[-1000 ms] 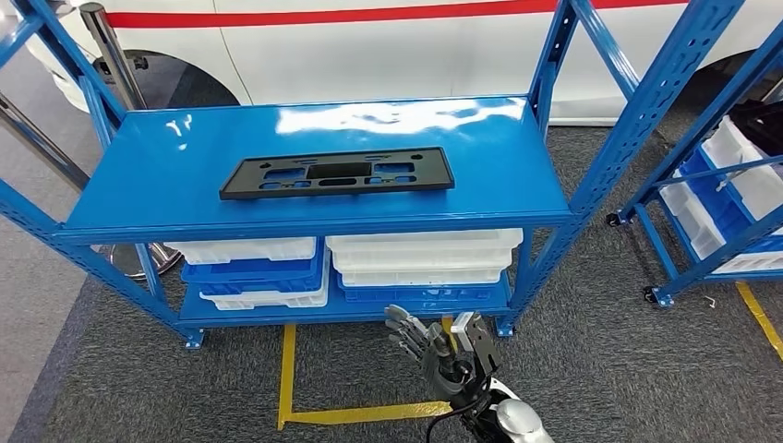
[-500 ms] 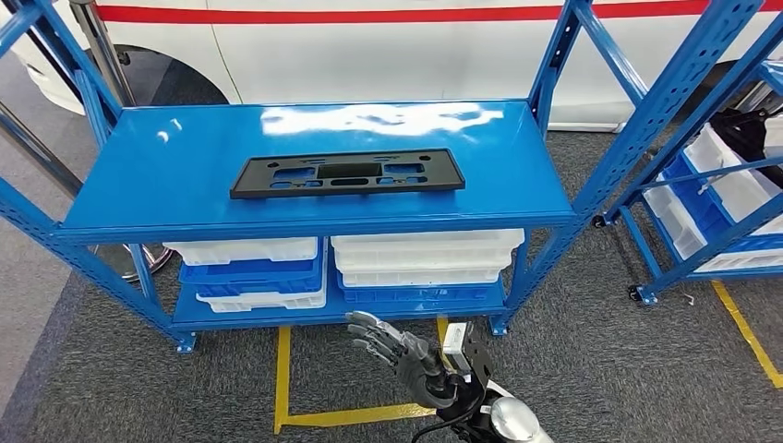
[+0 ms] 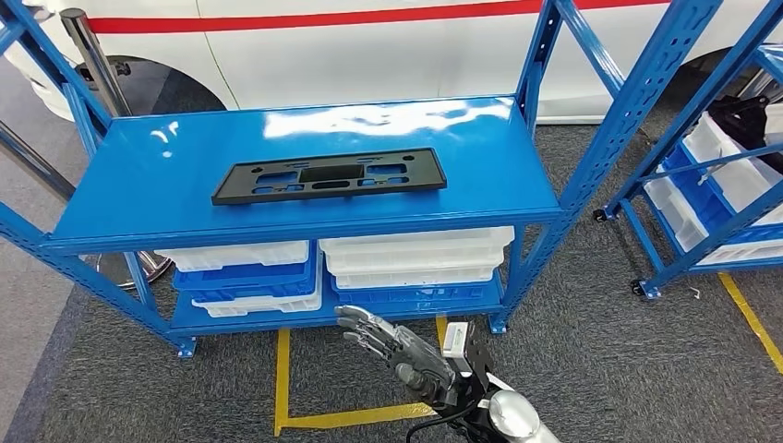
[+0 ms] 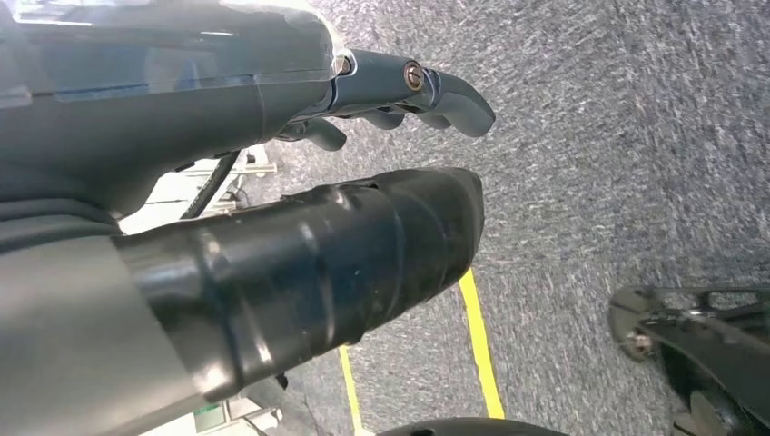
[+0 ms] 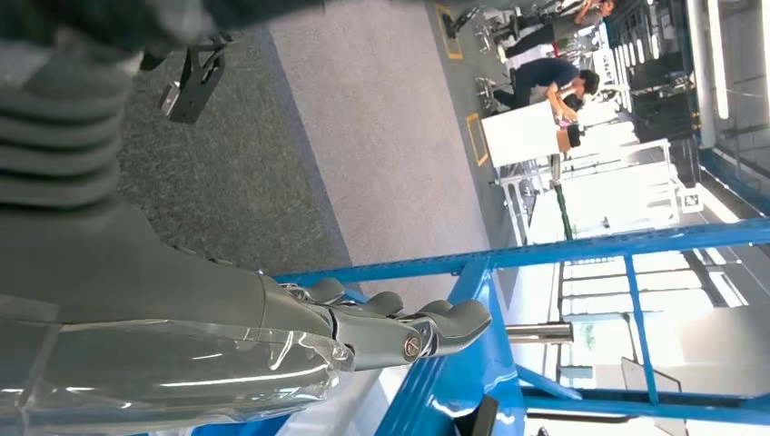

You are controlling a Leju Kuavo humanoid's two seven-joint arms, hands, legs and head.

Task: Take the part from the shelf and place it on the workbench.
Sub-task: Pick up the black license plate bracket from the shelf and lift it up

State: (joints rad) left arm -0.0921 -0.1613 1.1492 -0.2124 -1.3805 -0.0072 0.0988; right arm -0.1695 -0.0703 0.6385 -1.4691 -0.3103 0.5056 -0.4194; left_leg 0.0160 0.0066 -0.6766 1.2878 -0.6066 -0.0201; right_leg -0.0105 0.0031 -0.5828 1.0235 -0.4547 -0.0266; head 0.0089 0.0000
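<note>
The part (image 3: pixel 328 175) is a long flat black plastic panel with cut-outs, lying alone on the top board of the blue shelf (image 3: pixel 489 157). My right hand (image 3: pixel 397 349) is raised in front of the shelf, at about the height of its top board, fingers spread and holding nothing. In the right wrist view, that hand (image 5: pixel 272 331) reaches toward the blue shelf frame (image 5: pixel 636 241) with its fingers (image 5: pixel 440 325) stretched out. My left hand (image 4: pixel 272 191) hangs over grey carpet, fingers loosely extended, nothing in it.
White and blue bins (image 3: pixel 411 258) fill the shelf's lower level. A second blue rack with bins (image 3: pixel 720 185) stands to the right, a white vehicle (image 3: pixel 369 46) behind. Yellow floor tape (image 3: pixel 282 378) marks the carpet. People (image 5: pixel 545 77) stand far off by a white table.
My right hand has moved left in the head view and risen, its fingers stretching further out. The whole picture has shifted a little, so the camera moved; the part lies as before.
</note>
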